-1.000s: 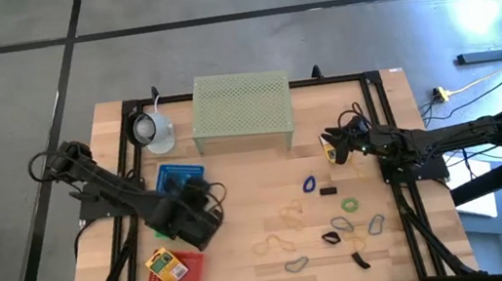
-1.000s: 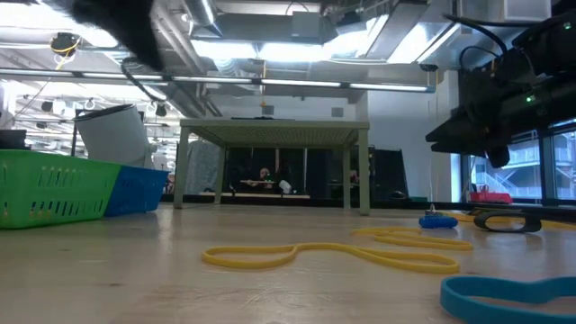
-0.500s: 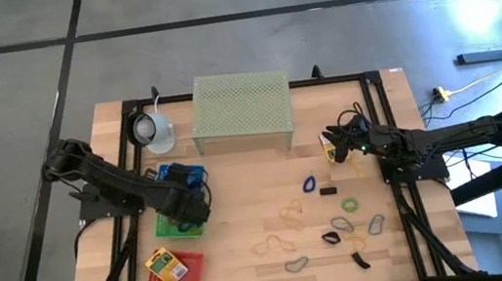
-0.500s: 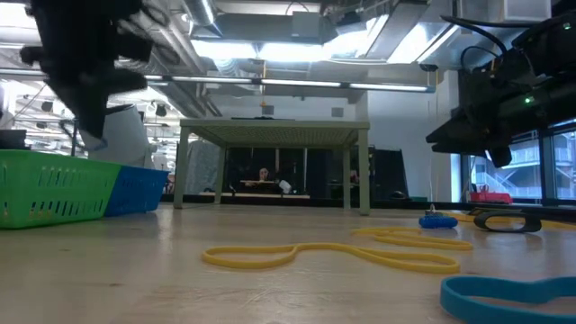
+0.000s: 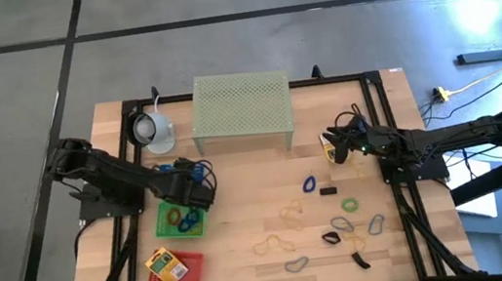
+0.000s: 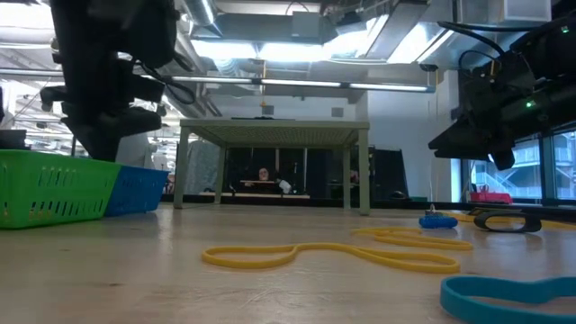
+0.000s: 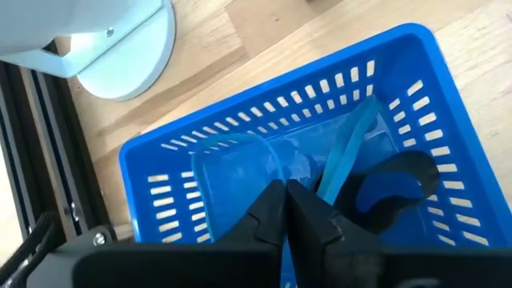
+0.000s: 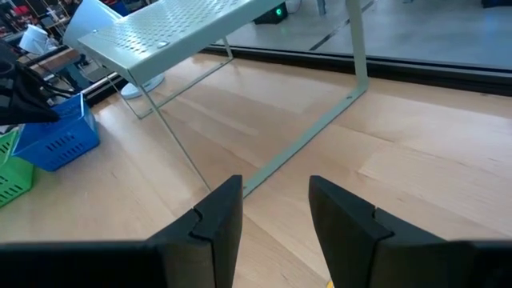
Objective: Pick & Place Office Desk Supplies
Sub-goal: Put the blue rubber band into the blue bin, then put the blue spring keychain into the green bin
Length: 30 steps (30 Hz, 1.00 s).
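Left gripper (image 7: pixel 286 210) jaws clenched, seemingly empty, above blue basket (image 7: pixel 160 160); right gripper (image 8: pixel 276 210) jaws released, hovering.

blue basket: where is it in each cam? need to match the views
High view: blue basket left of centre, just above the green basket, partly under the left gripper.
Low view: far left, behind the green basket.
Left wrist view: fills the picture, blue loops inside.
Right wrist view: small, left edge.
Shared landmark: white lamp-like object beside it; the low view does not show it clearly.
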Tool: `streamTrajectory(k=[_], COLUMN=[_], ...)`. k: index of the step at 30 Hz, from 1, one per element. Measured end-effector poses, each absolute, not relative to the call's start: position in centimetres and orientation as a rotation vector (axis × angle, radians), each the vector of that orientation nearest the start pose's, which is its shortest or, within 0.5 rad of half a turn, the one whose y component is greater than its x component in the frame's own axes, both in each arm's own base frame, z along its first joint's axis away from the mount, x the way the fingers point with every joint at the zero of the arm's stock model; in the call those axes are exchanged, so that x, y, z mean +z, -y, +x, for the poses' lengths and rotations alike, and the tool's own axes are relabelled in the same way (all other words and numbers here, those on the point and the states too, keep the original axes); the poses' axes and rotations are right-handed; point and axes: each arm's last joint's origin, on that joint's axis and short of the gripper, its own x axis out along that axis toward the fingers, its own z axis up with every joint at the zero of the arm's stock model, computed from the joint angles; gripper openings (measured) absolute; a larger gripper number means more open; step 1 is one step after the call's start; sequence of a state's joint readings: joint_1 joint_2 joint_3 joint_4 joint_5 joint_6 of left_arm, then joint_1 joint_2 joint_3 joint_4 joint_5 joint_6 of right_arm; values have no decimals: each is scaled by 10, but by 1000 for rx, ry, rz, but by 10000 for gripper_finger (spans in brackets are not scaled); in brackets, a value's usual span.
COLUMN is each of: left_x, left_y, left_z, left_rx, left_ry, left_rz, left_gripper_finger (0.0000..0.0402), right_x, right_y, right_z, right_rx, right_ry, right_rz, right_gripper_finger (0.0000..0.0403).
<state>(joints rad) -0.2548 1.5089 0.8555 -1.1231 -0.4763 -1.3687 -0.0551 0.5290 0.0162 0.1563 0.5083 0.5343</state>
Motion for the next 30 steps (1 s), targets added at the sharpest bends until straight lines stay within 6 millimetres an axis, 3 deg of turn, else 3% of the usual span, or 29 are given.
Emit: streamTrajectory(k=[6, 18, 30], left_x=[174, 175, 205], left_y=[41, 41, 47], left_z=[212, 212, 235], left_rx=[1158, 1140, 1005], left_ry=[-1172, -1194, -1158], left_rz=[-410, -393, -369], left_gripper_finger=[29, 122, 156], right_x=[136, 136, 136], right_y=[21, 21, 21], right_z=[121, 121, 121], right_rx=[-636, -637, -637], right_ry=[-195, -193, -192], right_rz=[434, 442, 444], right_gripper_finger=[146, 146, 146])
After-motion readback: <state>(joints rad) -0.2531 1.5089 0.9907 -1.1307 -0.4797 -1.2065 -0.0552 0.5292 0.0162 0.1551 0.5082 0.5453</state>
